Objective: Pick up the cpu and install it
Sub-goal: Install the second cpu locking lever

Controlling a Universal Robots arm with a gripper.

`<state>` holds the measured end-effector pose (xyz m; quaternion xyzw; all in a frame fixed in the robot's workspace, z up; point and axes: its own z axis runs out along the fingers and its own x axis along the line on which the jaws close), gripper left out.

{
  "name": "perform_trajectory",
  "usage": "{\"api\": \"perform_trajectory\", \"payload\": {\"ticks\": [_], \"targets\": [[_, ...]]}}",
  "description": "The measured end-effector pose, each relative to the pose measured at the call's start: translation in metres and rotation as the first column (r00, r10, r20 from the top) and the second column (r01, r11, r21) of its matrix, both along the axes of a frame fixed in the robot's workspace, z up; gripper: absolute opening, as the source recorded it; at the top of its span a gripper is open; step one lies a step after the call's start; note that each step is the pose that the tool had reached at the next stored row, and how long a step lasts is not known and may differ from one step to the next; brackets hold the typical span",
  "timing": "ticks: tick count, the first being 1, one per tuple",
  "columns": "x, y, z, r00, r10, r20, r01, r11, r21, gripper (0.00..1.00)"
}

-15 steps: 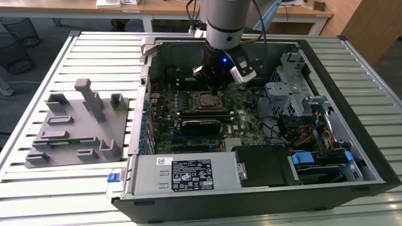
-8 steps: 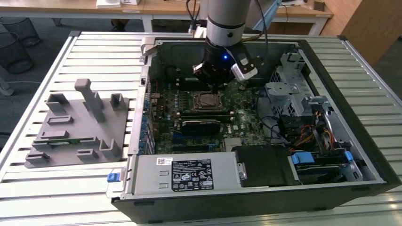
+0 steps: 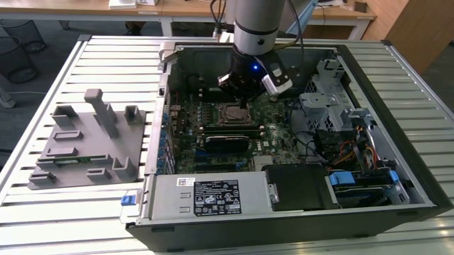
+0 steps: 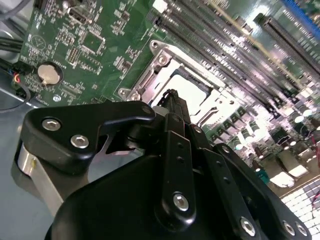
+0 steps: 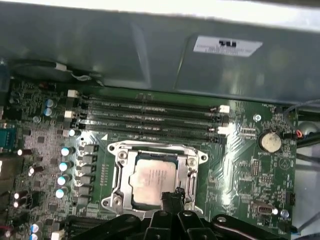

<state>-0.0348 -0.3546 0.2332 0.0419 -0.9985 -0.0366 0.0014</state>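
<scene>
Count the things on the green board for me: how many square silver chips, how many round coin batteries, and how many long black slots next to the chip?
Square silver cpu, sitting in its socket: 1
Round coin battery: 1
Long black memory slots in the first wrist view: 4
Total: 6

Even overhead light; glare whitens the motherboard (image 4: 240, 100), and the near claw (image 4: 172, 107) blurs.

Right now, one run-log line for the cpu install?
gripper: over socket, closed and empty | cpu: seated in socket | memory slots: beside socket | fixture tray: outside case
</scene>
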Motion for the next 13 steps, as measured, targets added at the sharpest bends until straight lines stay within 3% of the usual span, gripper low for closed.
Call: {"api": "perform_trajectory", "payload": {"ticks": [8, 13], "targets": [[0.000, -0.0120, 0.0000, 1.0000, 0.000, 0.0000, 0.000, 1.0000, 0.0000, 0.11], [0.000, -0.0230, 0.0000, 1.0000, 0.000, 0.0001, 0.000, 1.0000, 0.0001, 0.11]]}}
